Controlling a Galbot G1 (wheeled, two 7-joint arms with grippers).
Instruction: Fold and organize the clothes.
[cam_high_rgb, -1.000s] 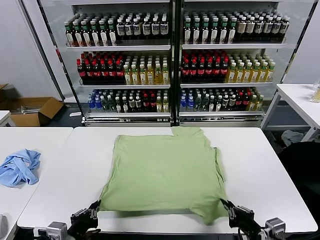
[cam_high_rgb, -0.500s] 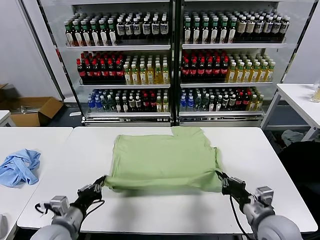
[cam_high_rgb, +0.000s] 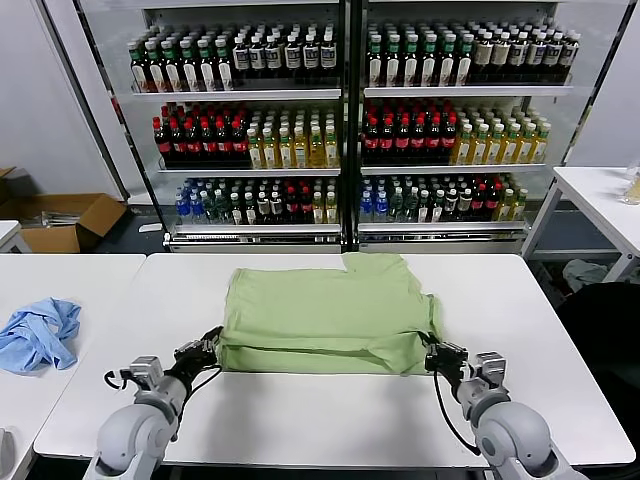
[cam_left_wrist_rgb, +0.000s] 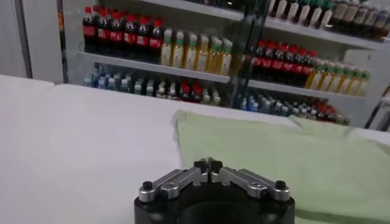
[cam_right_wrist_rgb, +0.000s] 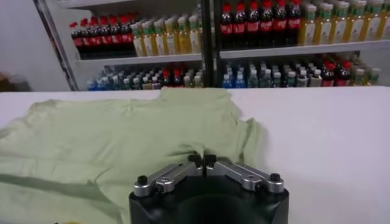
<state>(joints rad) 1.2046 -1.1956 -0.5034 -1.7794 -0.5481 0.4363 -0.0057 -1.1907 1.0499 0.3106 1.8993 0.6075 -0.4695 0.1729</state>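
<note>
The light green T-shirt lies plain side up on the white table, its near part doubled over towards the back. My left gripper is shut on the shirt's near left corner, just above the table. My right gripper is shut on the near right corner. In the left wrist view the fingertips meet at the edge of the green cloth. In the right wrist view the fingertips pinch a fold of the shirt.
A light blue garment lies crumpled on the table to the left. Shelves of bottles stand behind the table. A cardboard box sits on the floor at the far left. Another white table is at the right.
Both grippers have moved away from the table's near edge towards the back, carrying the shirt's lower hem with them. The shirt now covers a shorter stretch of the table.
</note>
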